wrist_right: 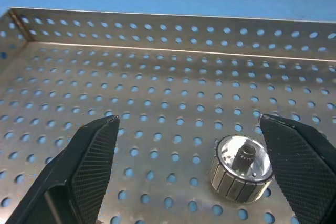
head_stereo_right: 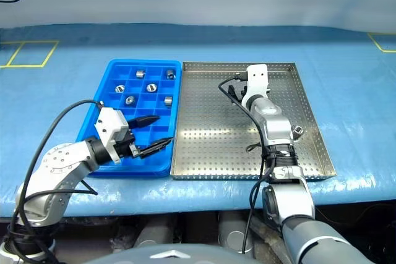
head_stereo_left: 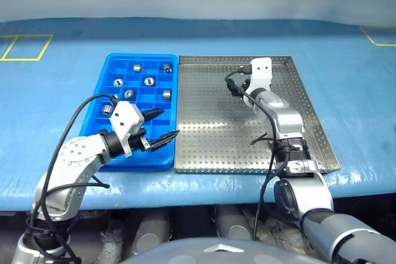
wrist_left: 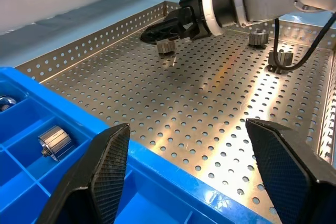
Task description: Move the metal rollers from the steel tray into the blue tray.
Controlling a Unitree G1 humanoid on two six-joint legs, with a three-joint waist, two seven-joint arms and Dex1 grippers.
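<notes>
**Right end effector lined up on roller, off-centre miss risk**

Right end effector (head_stereo_left: 234, 85) wide open, empty, low over the large perforated shiny steel tray (head_stereo_left: 204, 146). One small ribbed silver metal roller (wrist_right: 241, 174) stands upright between its fingers, closer to one finger: closing may nudge or tip it. Two more rollers (wrist_left: 258, 38) lie elsewhere in steel tray. Left end effector (head_stereo_left: 159, 125) open, empty, over the bright blue compartmented plastic tray (head_stereo_left: 110, 65), several rollers already inside.

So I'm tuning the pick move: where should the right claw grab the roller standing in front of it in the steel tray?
Grip the roller across its ribbed round side wall. It stands on end, hole up, on the steel tray, so its flanks are free. The open right claw likely needs to shift sideways and descend around it.
</notes>
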